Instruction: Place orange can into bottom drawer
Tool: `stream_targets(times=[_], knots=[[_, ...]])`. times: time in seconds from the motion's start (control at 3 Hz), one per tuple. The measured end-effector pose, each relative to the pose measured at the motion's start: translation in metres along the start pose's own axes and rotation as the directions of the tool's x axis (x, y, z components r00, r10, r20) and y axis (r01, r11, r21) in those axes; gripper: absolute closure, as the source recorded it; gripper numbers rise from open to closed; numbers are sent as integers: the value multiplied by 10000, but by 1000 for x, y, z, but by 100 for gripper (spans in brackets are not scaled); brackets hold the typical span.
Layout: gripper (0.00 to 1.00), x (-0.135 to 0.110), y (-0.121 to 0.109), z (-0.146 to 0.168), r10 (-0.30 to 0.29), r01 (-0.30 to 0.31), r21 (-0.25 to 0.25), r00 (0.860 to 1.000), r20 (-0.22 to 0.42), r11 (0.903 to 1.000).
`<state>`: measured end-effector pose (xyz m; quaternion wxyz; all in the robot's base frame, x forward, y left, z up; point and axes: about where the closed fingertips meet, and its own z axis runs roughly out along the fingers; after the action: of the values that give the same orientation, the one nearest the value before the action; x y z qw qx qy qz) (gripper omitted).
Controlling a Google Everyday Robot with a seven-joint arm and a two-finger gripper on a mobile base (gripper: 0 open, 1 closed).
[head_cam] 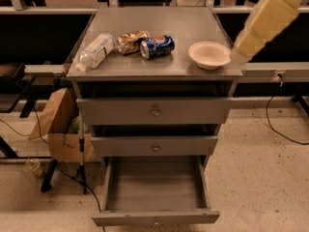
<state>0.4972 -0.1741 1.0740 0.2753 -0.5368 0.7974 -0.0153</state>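
Note:
The orange can (131, 41) lies on its side on the grey cabinet top (154, 18), between a water bottle and a blue Pepsi can. The bottom drawer (154, 190) is pulled out and empty. My cream-coloured arm (268, 21) reaches down from the upper right. My gripper (237, 56) is at its lower tip, just right of a white bowl and well to the right of the orange can. It holds nothing that I can see.
A clear water bottle (96, 50), the Pepsi can (157, 46) and the white bowl (209, 54) share the top. The two knobbed drawers (154, 111) are closed. A paper bag (55, 115), a cardboard box (65, 146) and cables sit on the floor at left.

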Motion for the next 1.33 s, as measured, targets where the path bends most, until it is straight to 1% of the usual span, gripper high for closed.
stream_targets(times=[0.33,0.67,1.0,1.33], knots=[[0,-69,-5,32,405,-383,-231,9935,1066,9990],[0,-69,-5,31,382,-360,-225,9937,1057,9991],[0,-77,-2,37,742,-739,-77,9869,1435,9972],[0,-100,1,54,880,-874,-118,9773,1927,9961]])
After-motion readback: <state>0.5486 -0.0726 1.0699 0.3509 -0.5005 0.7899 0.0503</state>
